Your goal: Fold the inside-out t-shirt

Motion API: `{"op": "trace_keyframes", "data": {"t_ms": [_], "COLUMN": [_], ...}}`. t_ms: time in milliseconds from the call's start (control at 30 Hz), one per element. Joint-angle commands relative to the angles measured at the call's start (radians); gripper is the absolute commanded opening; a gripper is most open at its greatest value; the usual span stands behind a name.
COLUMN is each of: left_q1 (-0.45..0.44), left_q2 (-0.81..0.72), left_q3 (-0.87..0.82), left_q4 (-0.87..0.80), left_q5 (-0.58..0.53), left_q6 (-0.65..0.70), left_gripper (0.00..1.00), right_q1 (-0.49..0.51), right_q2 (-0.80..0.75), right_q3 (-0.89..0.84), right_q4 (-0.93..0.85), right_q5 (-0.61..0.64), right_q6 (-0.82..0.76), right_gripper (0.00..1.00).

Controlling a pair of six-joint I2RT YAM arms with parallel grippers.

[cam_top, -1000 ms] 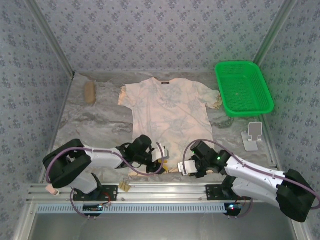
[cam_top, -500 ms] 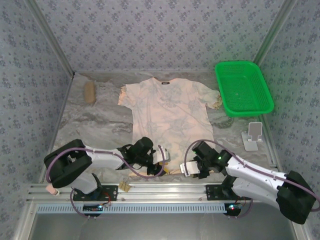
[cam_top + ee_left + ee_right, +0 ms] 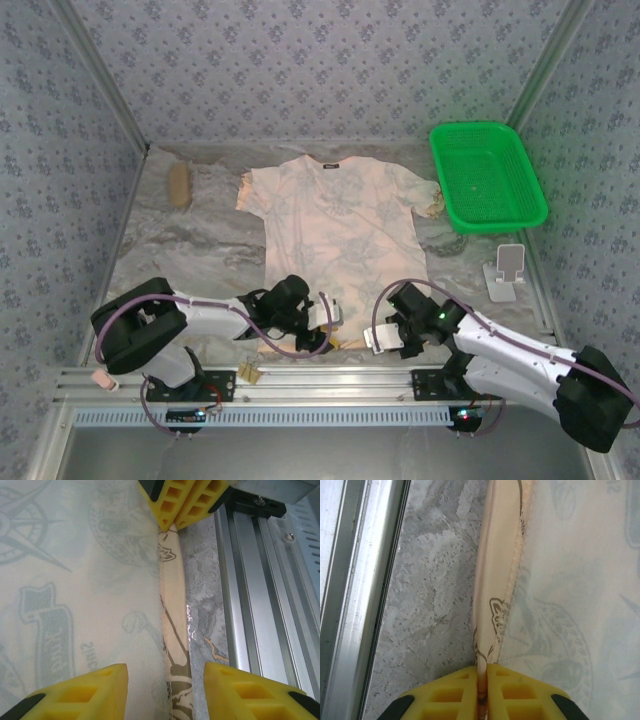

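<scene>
My right gripper is clamped tight on the near hem of the inside-out t-shirt. My left gripper stands part open, straddling that hem without pinching it. Beyond them, I see the t-shirt spread flat on the surface.

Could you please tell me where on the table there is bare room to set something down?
Widest: the bare table left of the t-shirt, between the tan oblong object and the left arm. A narrower strip lies between t-shirt, green basket and white stand. Crowded: the near edge, with the left gripper and right gripper at the hem.
</scene>
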Motion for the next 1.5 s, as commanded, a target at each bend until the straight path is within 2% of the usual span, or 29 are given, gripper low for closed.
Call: {"op": "trace_keyframes", "data": {"t_ms": [0,167,267,333,733,867,967,1067,1200,1333,1467], "left_q1": [-0.008,-0.011,-0.028,-0.045,-0.084,-0.086,-0.086,-0.086,-0.086,-0.086,-0.085], "left_q2": [0.01,0.014,0.036,0.063,0.236,0.264,0.287,0.292,0.274,0.265,0.264], "left_q3": [0.036,0.065,0.097,0.117,0.232,0.244,0.248,0.228,0.178,0.162,0.157], "left_q4": [-0.005,-0.01,-0.023,-0.022,0.064,0.067,0.067,0.103,0.184,0.204,0.199], "left_q5": [-0.003,-0.01,-0.016,-0.022,0.001,0.019,0.01,0.01,-0.013,-0.018,-0.056], "left_q6": [0.022,0.026,0.052,0.066,0.061,0.069,0.083,0.082,0.091,0.103,0.113], "left_gripper": [0.44,0.48,0.51,0.53,0.57,0.55,0.48,0.54,0.56,0.52,0.34], "right_q1": [-0.011,-0.034,-0.056,-0.07,-0.109,-0.121,-0.13,-0.153,-0.194,-0.217,-0.221], "right_q2": [-0.014,-0.037,-0.05,-0.058,-0.084,-0.092,-0.101,-0.118,-0.148,-0.161,-0.168], "right_q3": [0.023,0.026,0.027,0.031,0.033,0.034,0.036,0.037,0.038,0.038,0.039], "right_q4": [-0.032,-0.037,-0.031,-0.027,-0.026,-0.026,-0.025,-0.026,-0.026,-0.026,-0.027], "right_q5": [-0.007,-0.053,-0.065,-0.09,-0.125,-0.132,-0.14,-0.159,-0.19,-0.206,-0.209], "right_q6": [-0.007,0.012,0.022,0.036,0.064,0.067,0.069,0.082,0.088,0.084,0.079], "right_gripper": [0.11,0.12,0.02,0.0,0.0,0.0,0.0,0.0,0.0,0.0,0.0]}}
